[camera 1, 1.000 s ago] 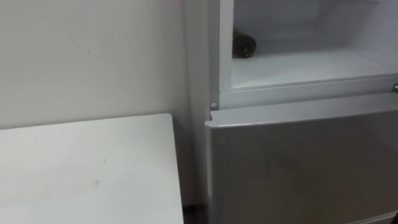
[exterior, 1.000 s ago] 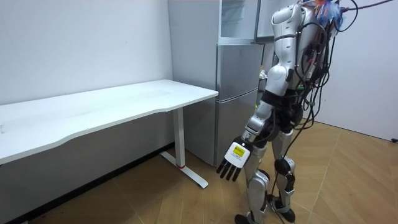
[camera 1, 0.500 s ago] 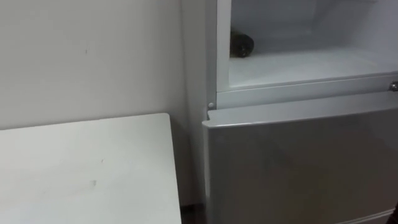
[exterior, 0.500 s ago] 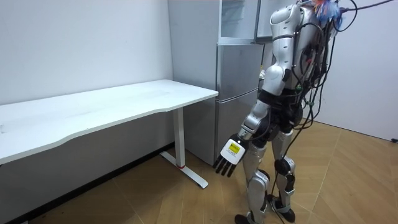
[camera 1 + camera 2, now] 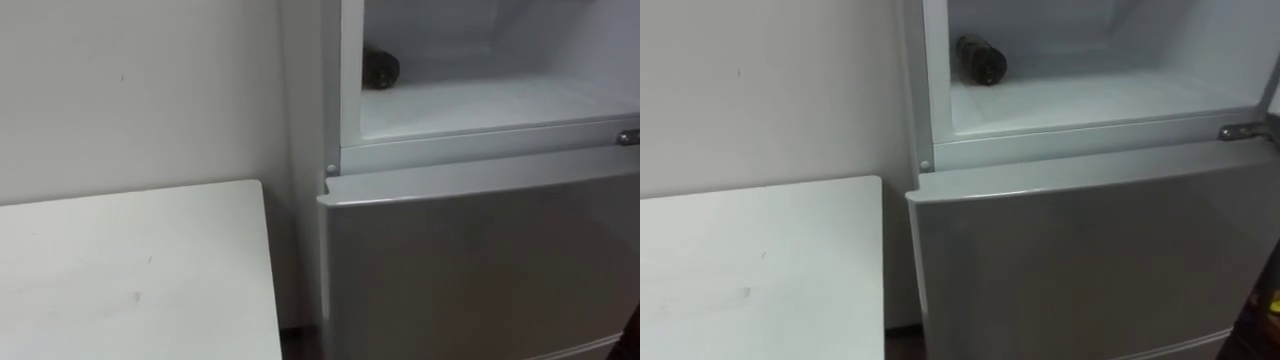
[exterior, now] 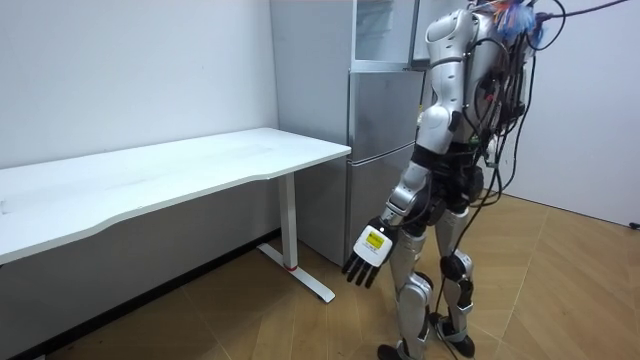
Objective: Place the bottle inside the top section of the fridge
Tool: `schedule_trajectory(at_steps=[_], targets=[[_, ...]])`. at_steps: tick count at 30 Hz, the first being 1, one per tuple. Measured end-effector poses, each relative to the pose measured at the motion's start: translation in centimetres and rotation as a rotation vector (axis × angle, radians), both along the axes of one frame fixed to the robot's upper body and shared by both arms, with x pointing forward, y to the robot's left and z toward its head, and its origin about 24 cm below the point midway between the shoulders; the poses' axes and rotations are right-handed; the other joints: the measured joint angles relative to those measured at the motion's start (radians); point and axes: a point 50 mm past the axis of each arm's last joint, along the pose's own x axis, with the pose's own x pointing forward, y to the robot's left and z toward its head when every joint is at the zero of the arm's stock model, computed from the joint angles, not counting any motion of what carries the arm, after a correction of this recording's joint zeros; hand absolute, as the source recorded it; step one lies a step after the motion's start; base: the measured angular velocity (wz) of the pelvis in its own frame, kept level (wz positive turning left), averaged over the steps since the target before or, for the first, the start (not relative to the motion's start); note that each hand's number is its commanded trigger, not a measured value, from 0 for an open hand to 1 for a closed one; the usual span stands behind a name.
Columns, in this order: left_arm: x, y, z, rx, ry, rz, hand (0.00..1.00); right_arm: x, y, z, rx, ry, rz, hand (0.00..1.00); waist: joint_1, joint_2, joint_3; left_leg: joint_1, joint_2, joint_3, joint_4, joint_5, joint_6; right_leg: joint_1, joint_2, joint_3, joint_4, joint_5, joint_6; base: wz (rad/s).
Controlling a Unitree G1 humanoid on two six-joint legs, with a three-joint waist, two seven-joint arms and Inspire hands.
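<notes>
- Wood floor (image 6: 560,290): I stand upright on it, directly in front of the fridge, with the table off to my left.
- Table (image 6: 180,175): a long white top on a white leg, set along the far wall. Its right end stops just beside the fridge, with a narrow dark gap between them.
- Fridge (image 6: 385,150): a tall silver unit with three sections, one above the other.
- Middle door (image 5: 1080,270): plain grey metal and closed. Its top edge runs just under the sill of the upper section.
- Upper compartment (image 5: 1100,100): it stands open to me, with white walls and a white floor panel inside. A small metal fitting (image 5: 1240,131) sits at the right end of its sill.
- Left hand (image 6: 368,255): it hangs low beside my left thigh, well apart from the fridge. The fingers are released, pointing loosely down and holding nothing (seen from the room camera).
- Bottle (image 5: 981,59): dark, lying on its side on the floor of the upper compartment. It is at the far left, close to the left inner wall, with one round end turned toward me. Nothing is touching it.
</notes>
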Motion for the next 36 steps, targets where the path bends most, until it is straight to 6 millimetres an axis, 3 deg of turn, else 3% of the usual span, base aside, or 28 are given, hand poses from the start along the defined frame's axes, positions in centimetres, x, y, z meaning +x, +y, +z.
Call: schedule_trajectory(at_steps=[6, 12, 21, 36], targets=[[0.4, 0.7, 0.2, 0.009, -0.009, -0.013, 0.0, 1.7, -2.2, 4.9, -0.167, -0.133, -0.027, 0.0, -0.01, -0.032, 0.0014, 0.002, 0.0, 0.007, 0.001, 0.0, 0.0, -0.001, -0.001, 0.008, 0.002, 0.0, 0.0, -0.02], [0.4, 0.9, 0.2, 0.008, -0.011, -0.006, 0.0, 3.2, -4.1, 10.7, -0.437, -0.214, -0.06, 0.0, -0.011, -0.032, 0.0019, 0.004, 0.001, 0.007, 0.001, -0.002, 0.002, -0.008, -0.002, 0.011, 0.018, -0.002, 0.001, -0.01], [0.0, 0.9, 0.2, 0.013, 0.007, -0.003, 0.0, 4.5, -2.4, 18.7, -0.732, -0.444, -0.015, 0.0, -0.013, -0.044, -0.0025, 0.001, 0.0, 0.009, -0.001, -0.001, 0.003, -0.015, -0.001, 0.017, 0.019, -0.002, 0.001, 0.0], [-1.6, 1.2, 0.2, 0.008, 0.039, 0.071, 0.0, 4.9, -2.2, 19.3, -0.757, -0.41, 0.06, 0.0, -0.014, -0.046, -0.0018, 0.003, -0.001, 0.007, -0.008, -0.001, 0.003, -0.025, -0.006, -0.004, 0.039, -0.002, 0.002, 0.0]])
